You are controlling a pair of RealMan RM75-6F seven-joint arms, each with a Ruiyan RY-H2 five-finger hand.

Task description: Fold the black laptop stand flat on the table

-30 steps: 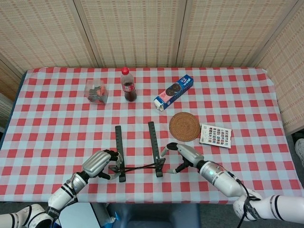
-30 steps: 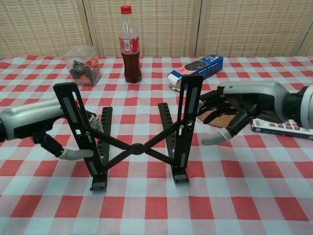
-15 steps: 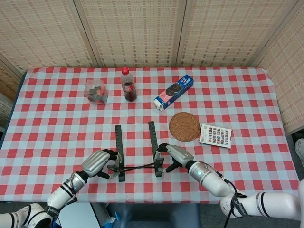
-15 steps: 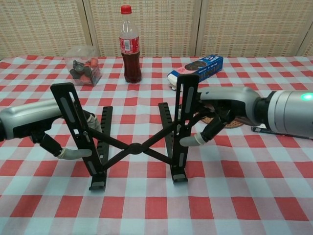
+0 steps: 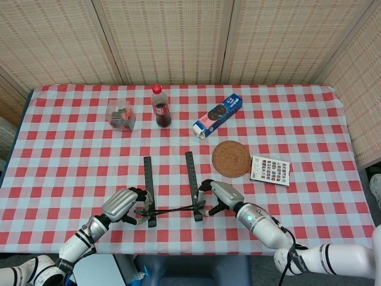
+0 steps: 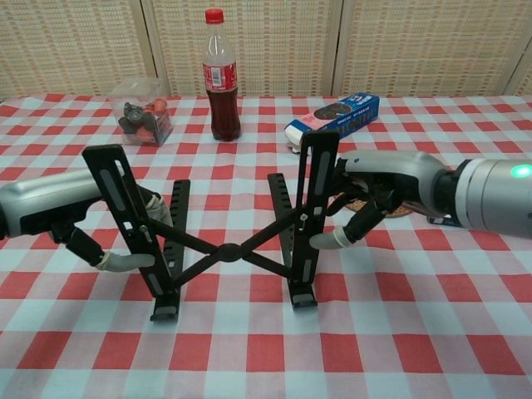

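Note:
The black laptop stand [image 5: 171, 209] [image 6: 229, 250] stands unfolded near the table's front edge, its two slotted uprights tilted and joined by a crossed brace. My left hand [image 5: 121, 205] [image 6: 60, 209] grips the left upright [image 6: 126, 218] from the outer side, thumb low in front of it. On the other side, my right hand [image 5: 219, 195] [image 6: 384, 181] holds the right upright [image 6: 312, 199]. Its fingers lie against the upright's back and its thumb curls toward the front.
At the back stand a cola bottle [image 5: 161, 107] [image 6: 221, 76], a clear tub of small items [image 5: 121, 116] [image 6: 143, 111] and a blue cookie box [image 5: 217, 115] [image 6: 332, 116]. A woven coaster [image 5: 231, 158] and a printed card [image 5: 270, 170] lie right of the stand.
My right hand has moved left from open air and closed around the stand's right upright. Both uprights have shifted slightly left. The left hand has kept its hold.

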